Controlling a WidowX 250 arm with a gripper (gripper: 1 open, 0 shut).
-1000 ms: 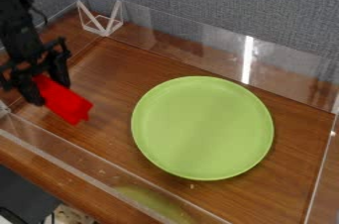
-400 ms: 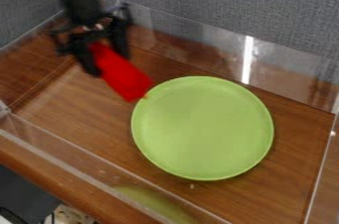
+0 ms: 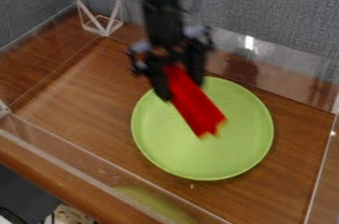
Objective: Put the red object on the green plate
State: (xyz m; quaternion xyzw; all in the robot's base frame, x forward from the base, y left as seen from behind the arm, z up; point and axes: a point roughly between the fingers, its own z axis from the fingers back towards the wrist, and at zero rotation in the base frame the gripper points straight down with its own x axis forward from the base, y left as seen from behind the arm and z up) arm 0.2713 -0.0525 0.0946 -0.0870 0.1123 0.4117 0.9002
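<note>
The red object [image 3: 193, 103] is a long bright red block, held at its upper end by my black gripper [image 3: 171, 65], which is shut on it. The block hangs tilted over the green plate [image 3: 245, 149], reaching down toward the plate's middle; I cannot tell whether its lower end touches the plate. The arm comes down from the top of the view, slightly blurred. The plate is a large round lime-green disc on the brown wooden table, right of centre.
Clear acrylic walls [image 3: 265, 55] fence the wooden table [image 3: 66, 89] on all sides. A small white wire stand [image 3: 99, 17] sits at the back left corner. Grey fabric covers the wall behind.
The gripper has carried the red block from the left side of the table, across to the right, to over the green plate, rolling the block as it went.
</note>
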